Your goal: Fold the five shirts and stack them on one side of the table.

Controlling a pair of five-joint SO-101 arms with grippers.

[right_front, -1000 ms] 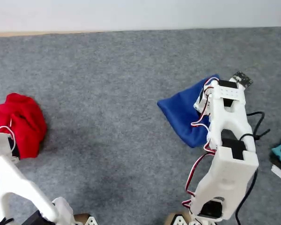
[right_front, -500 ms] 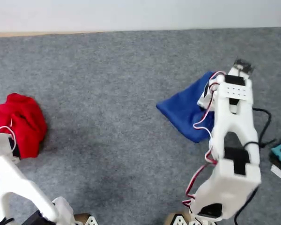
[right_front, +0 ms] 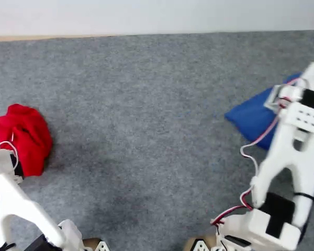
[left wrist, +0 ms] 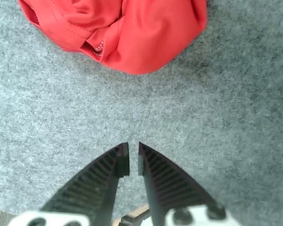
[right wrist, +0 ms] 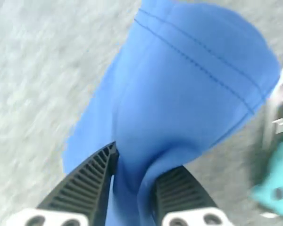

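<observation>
At the high view's right edge, the right gripper (right wrist: pixel 137 165) clamps the blue shirt (right_front: pixel 247 116); the left gripper (left wrist: pixel 133 158), closed empty, faces the red shirt (left wrist: pixel 148 33)

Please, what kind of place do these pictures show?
Probably a robotics lab or test bench, not a home: a table covered in grey carpet-like fabric, the white left arm and right arm with bare wires, and a red shirt and blue shirt as practice items.

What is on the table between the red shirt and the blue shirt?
Just bare grey carpet, seen in the high view, from the red shirt across to the blue shirt.
</observation>
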